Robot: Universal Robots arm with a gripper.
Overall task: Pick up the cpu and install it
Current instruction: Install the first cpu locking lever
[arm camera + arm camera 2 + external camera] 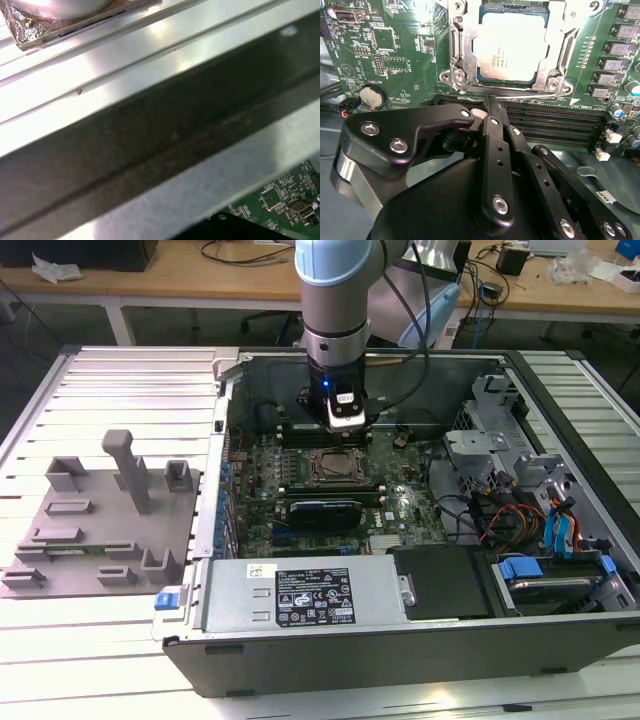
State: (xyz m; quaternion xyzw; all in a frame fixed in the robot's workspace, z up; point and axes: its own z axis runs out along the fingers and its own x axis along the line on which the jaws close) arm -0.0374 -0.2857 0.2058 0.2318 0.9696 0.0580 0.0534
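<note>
CPU's sitting in the socket, gripper parked right over it

Going near to far in the exterior view: power supply [300,597], then the motherboard [400,502], then the socket [465,60] with the cpu [511,47] lying in it. The gripper [492,102] hangs just above, fingers together, holding nothing. Frame looks unlatched, so I'd guess any nudge could skew the chip and bend pins.

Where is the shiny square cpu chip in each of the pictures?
Exterior view: the cpu sits in the dark metal socket frame in the middle of the open computer case, just below the pincer.
Second wrist view: the cpu lies in the metal socket frame, beyond the pincer.
First wrist view: I cannot find the cpu there.
Shared landmark: the green motherboard.
</note>
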